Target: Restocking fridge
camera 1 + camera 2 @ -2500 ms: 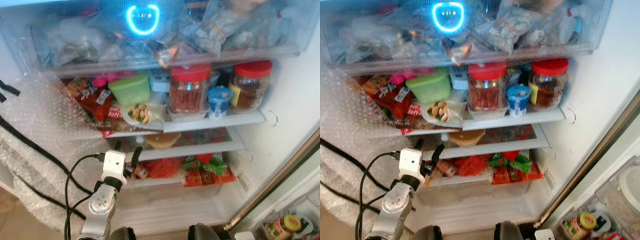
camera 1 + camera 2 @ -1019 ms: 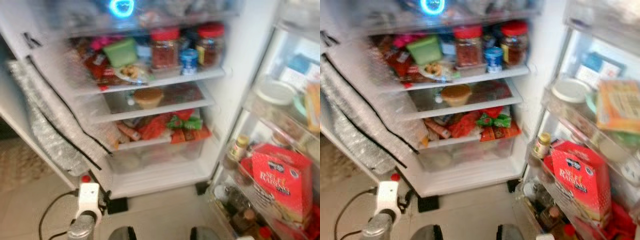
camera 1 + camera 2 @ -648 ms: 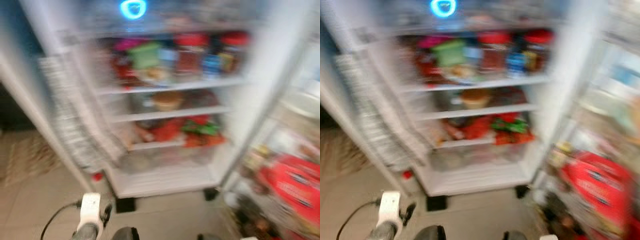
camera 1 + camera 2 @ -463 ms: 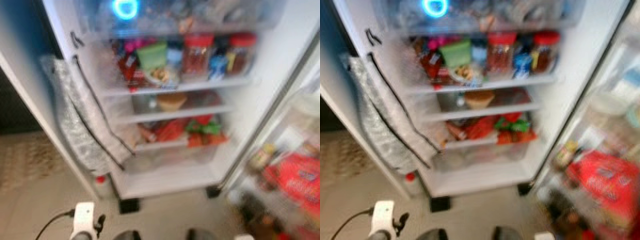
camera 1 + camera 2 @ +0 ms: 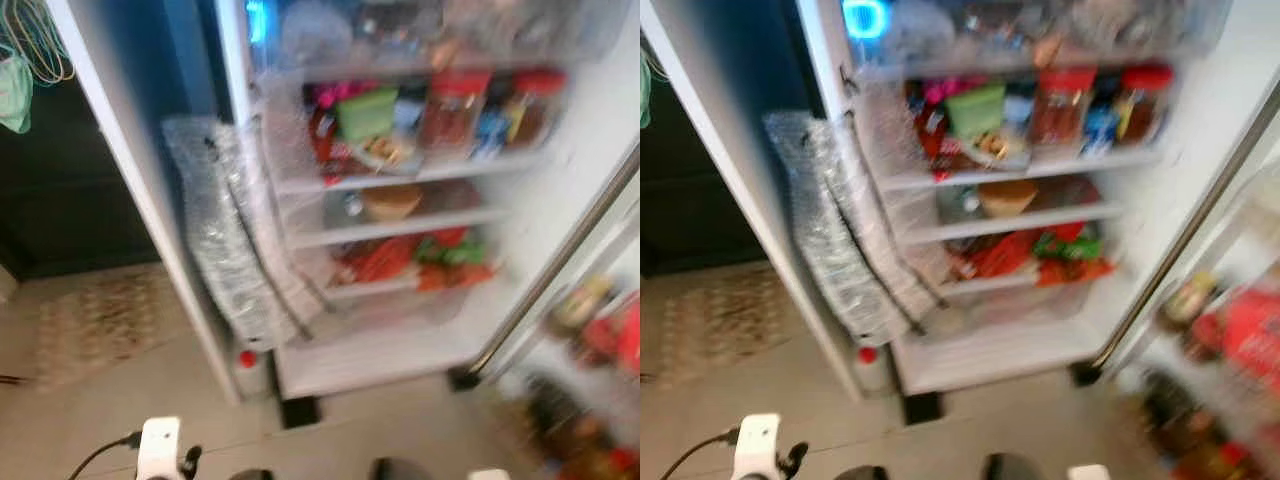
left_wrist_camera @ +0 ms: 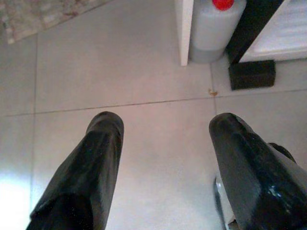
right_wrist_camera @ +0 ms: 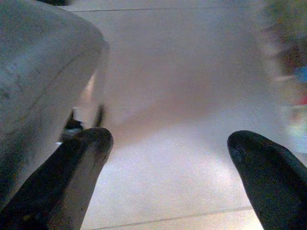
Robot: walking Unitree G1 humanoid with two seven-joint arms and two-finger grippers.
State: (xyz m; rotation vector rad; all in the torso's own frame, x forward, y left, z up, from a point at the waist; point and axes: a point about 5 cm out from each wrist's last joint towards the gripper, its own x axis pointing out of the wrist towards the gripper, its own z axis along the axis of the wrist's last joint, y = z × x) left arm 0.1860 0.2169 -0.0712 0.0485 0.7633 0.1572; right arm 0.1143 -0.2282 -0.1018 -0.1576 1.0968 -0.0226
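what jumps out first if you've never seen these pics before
The open fridge crammed with food: red-lidded jars and a green tub on the upper shelf, red and green packets lower down. A sheet of bubble wrap hangs down its left side, and a bottle with a red cap stands on the tiled floor by its corner. Both grippers, left and right, hang open above the floor.

Through blur I see my left arm's white wrist [image 5: 757, 440] low over the tiled floor [image 5: 760, 385], the open fridge [image 5: 1010, 210] up and to its right with red-lidded jars [image 5: 1060, 105] on a shelf, and bubble wrap [image 5: 835, 235] hanging between them.
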